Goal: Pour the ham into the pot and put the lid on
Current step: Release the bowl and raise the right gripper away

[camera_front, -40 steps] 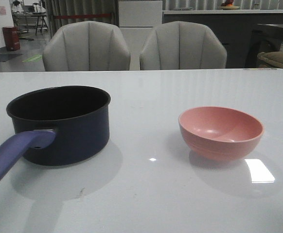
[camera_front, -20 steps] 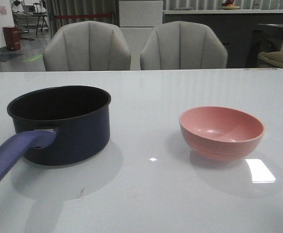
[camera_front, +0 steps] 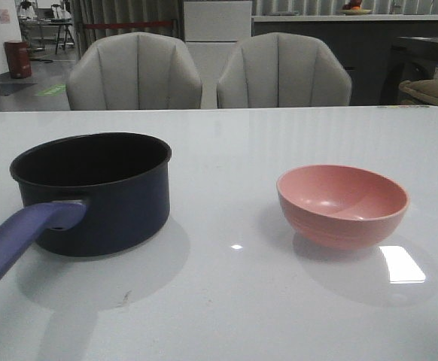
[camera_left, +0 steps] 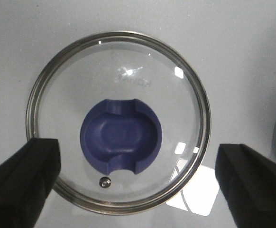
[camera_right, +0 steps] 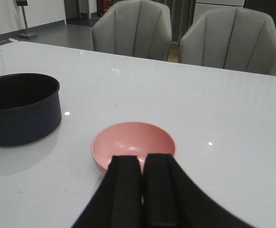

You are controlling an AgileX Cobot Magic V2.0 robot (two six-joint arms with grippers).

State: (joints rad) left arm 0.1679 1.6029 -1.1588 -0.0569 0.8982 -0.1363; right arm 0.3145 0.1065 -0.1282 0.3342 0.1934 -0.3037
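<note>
The dark navy pot stands on the left of the white table, its purple-blue handle pointing to the near left; it also shows in the right wrist view as the pot. A pink bowl stands to its right. The ham is hidden or out of view. The glass lid lies flat on the table, its blue knob up. My left gripper hangs open above it, one finger on each side of the rim. My right gripper is nearly shut, just before the pink bowl.
Two grey chairs stand behind the table's far edge. A bright window reflection lies on the table near the bowl.
</note>
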